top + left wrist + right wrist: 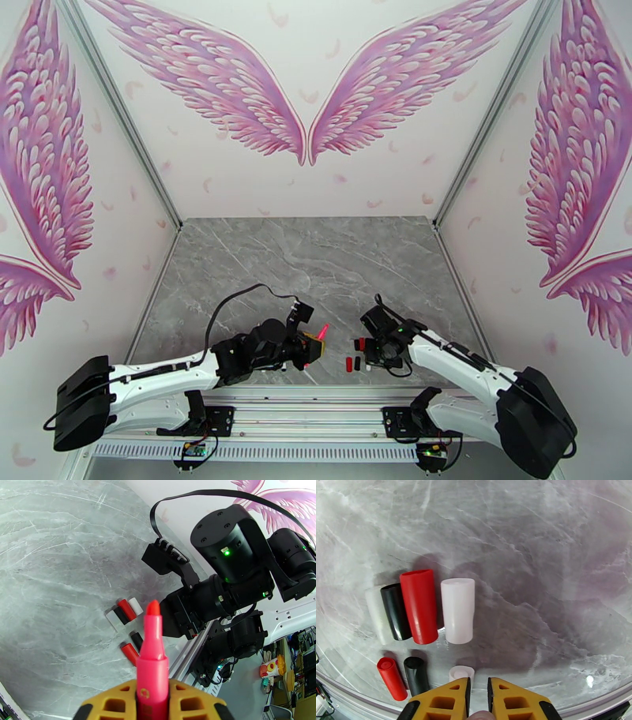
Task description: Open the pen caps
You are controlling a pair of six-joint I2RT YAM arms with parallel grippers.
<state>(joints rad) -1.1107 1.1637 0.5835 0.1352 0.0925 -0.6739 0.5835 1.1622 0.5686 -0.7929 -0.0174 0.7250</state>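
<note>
The left gripper (153,687) has its yellow fingers clamped on a slim pink plastic marker pen (153,645), held above the grey marbled desk (316,253). The pen's bare reddish tip points toward the right arm (233,574). From above, that pen (322,331) hangs in the gap between the two arms, close to the desk's near edge. The short plastic pen caps lie loose on the desk just beyond it. A row of four lies side by side and touching: a cloudy white cap (377,614), a black cap (395,612), a larger red cap (418,606), and a pale whitish cap (457,610) just apart from the red one. Nearer the edge lie a small red cap (391,677) and a small black cap (415,675), close together. Beside those two sits a whitish cap (461,673), partly hidden behind a finger of the right gripper (478,685). That gripper hangs right over this cluster, its fingers drawn almost together with a thin slit between them. A pale blur shows low in the slit, and I cannot make out what it is. A black cable (189,497) loops above the right arm's wrist, and pink feathered wings (304,103) are painted on the white wall behind.
</note>
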